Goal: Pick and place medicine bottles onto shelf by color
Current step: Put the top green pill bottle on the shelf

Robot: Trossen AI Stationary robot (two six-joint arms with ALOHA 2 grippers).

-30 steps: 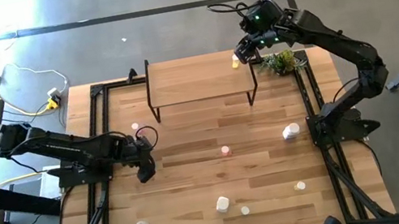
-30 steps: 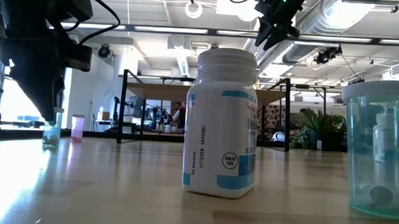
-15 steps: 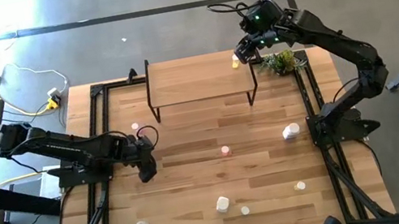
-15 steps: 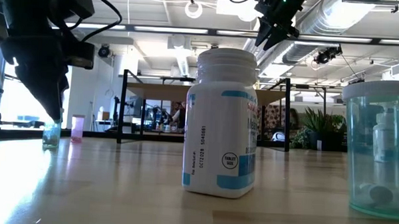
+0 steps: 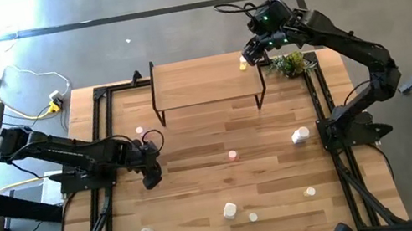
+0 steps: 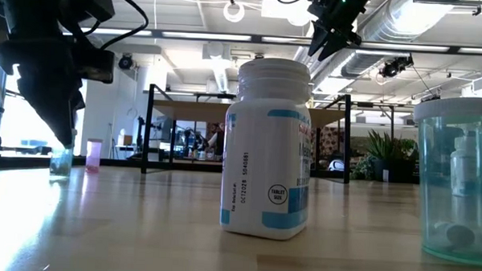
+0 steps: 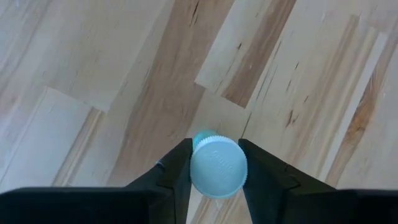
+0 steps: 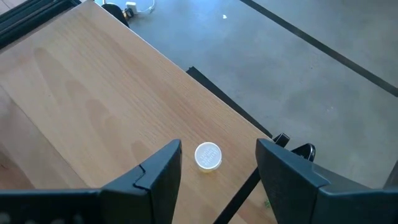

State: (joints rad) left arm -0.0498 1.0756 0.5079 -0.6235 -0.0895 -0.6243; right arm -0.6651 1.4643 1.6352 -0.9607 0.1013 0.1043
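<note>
A small green-tinted medicine bottle (image 7: 217, 167) with a pale ribbed cap stands on the table's left part, and my left gripper (image 5: 151, 176) is shut on it; the low view shows it under the fingers (image 6: 61, 163). My right gripper (image 5: 251, 55) hangs open above the right end of the shelf (image 5: 204, 82). Below it a yellow bottle (image 5: 243, 64) stands on the shelf's wood top, seen cap-up between the spread fingers in the right wrist view (image 8: 208, 155), untouched. My left gripper pinches the bottle's round cap (image 7: 199, 171) by its two opposite sides between the two fingers. The fingers come from above, pointing down. The bottle stands upright with its base on the table (image 6: 60, 173).
Loose bottles stand on the table: a pink one (image 5: 233, 155), a larger white one (image 5: 300, 135), several small ones near the front edge (image 5: 229, 210) and one behind my left gripper (image 5: 139, 131). A green plant (image 5: 289, 63) stands right of the shelf.
My left gripper has shut around the green-tinted bottle's cap without moving from its place; the bottle stays upright on the table.
</note>
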